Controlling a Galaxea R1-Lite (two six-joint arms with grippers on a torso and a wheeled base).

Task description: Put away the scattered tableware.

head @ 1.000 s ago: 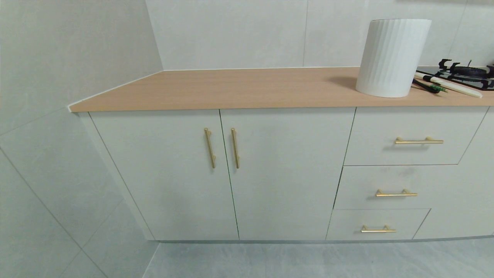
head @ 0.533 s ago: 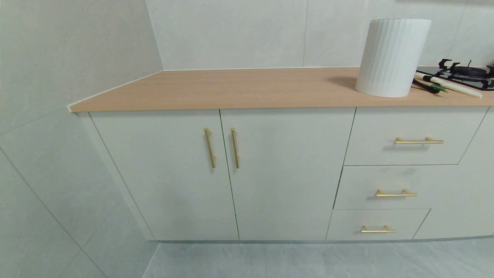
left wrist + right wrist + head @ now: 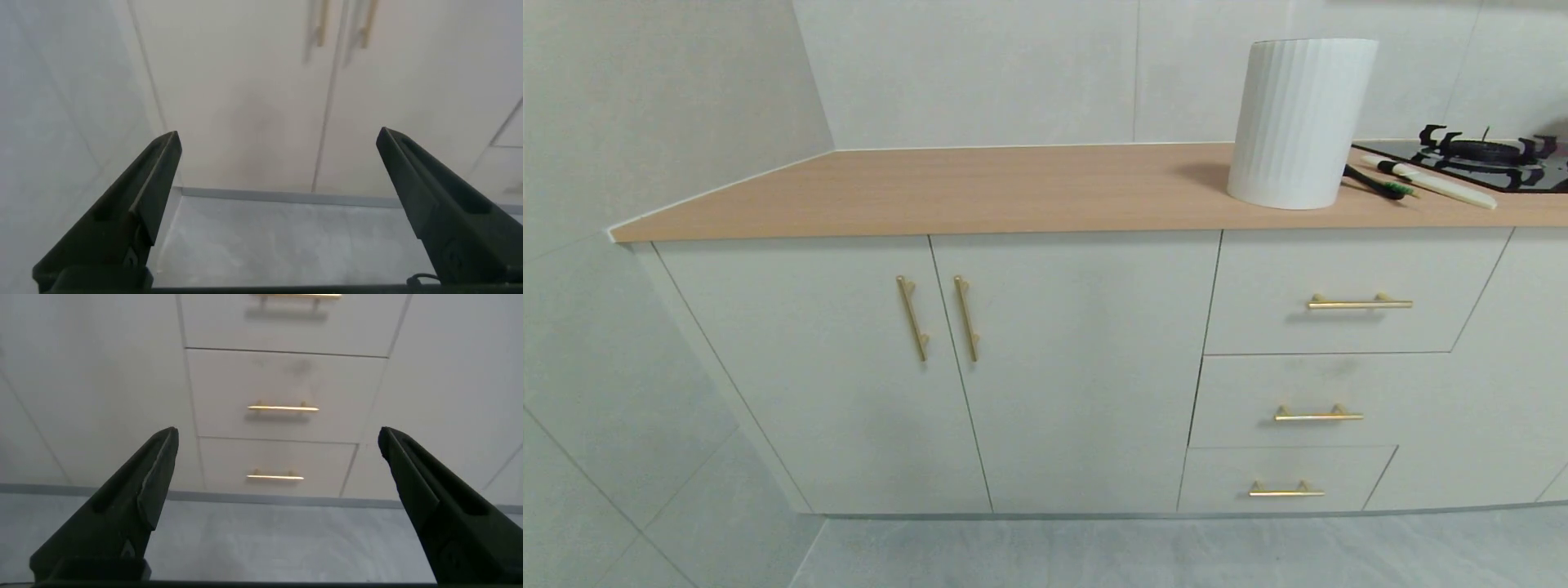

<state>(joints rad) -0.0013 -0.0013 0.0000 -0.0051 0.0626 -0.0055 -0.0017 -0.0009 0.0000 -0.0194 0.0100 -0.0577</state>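
Grey floor tiles (image 3: 1094, 551) run along the foot of a pale cabinet (image 3: 1086, 367). Low down, the left gripper (image 3: 282, 216) faces the double doors (image 3: 245, 82), its jaws spread wide and empty. The right gripper (image 3: 278, 510) faces the drawers (image 3: 282, 392), its jaws likewise released. Up on the wooden counter (image 3: 972, 188) stands a white ribbed container (image 3: 1298, 122). Just right of it lie the tableware pieces, a dark green-tipped utensil (image 3: 1376, 184) and a cream-handled one (image 3: 1437, 186), at the edge of the black stove (image 3: 1478, 155) on the far right.
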